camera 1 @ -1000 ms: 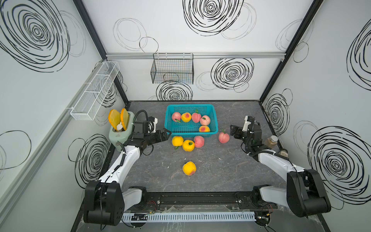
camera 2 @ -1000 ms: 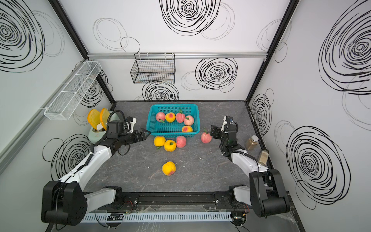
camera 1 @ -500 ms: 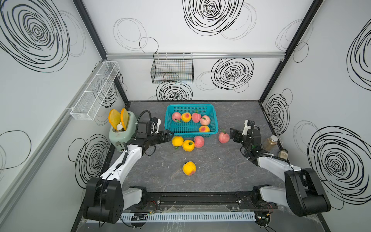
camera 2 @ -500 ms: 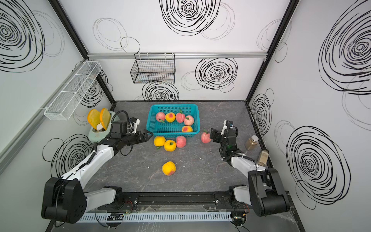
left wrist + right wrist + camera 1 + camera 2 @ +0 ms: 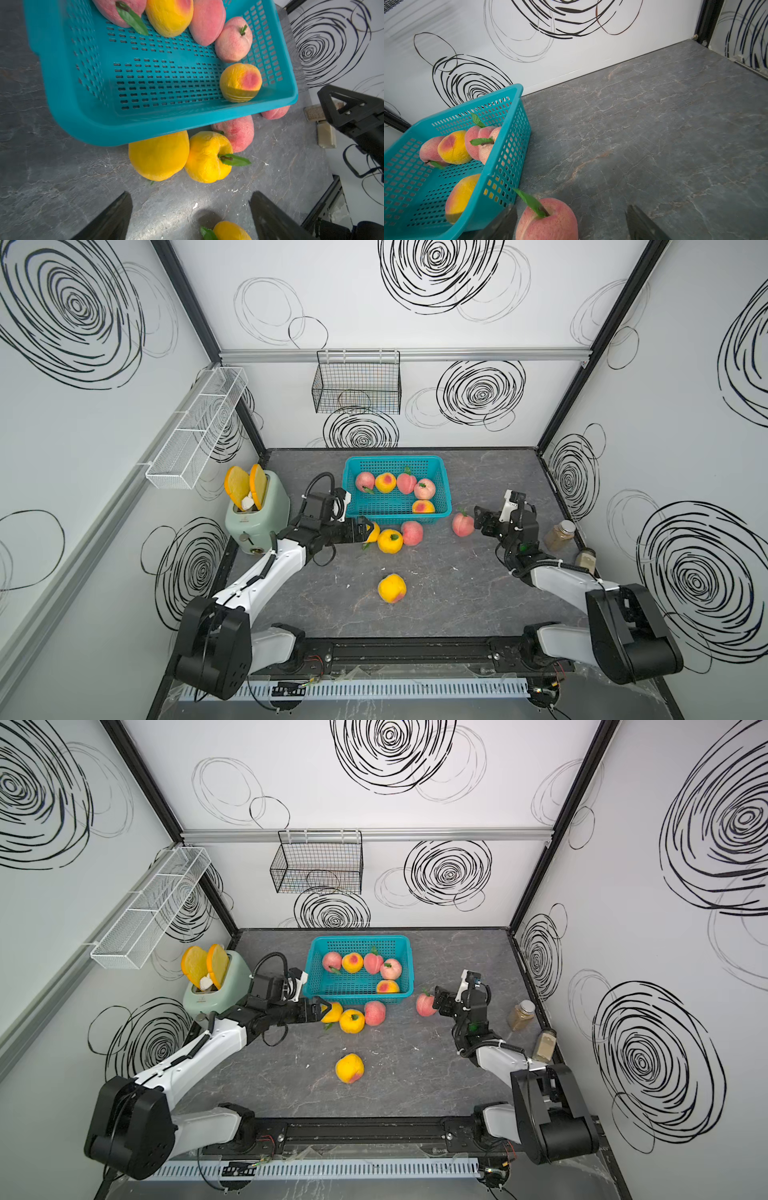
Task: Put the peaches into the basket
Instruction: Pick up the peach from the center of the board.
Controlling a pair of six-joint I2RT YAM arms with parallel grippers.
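The turquoise basket [image 5: 392, 459] [image 5: 359, 938] holds several peaches. In both top views more peaches lie on the table before it: two yellow ones [image 5: 390, 541] and a pink one [image 5: 412, 533] together, and a lone yellow one [image 5: 392, 588] nearer the front. My left gripper [image 5: 363, 529] [image 5: 191, 199] is open, with the leftmost yellow peach [image 5: 159, 155] just beyond its fingertips. My right gripper [image 5: 478, 518] [image 5: 571, 212] is open, with a pink leafy peach [image 5: 462, 525] [image 5: 548, 220] just beyond and below its fingertips. That peach sits nearer to one finger than to the other.
A green toaster [image 5: 257, 518] with toast slices stands at the left. Two jars [image 5: 559, 535] [image 5: 585, 560] stand by the right wall behind my right arm. A black wire basket [image 5: 357, 387] and a white rack [image 5: 195, 435] hang on the walls.
My left gripper has moved right, up to the yellow peaches. My right gripper has barely moved. No peach has moved.
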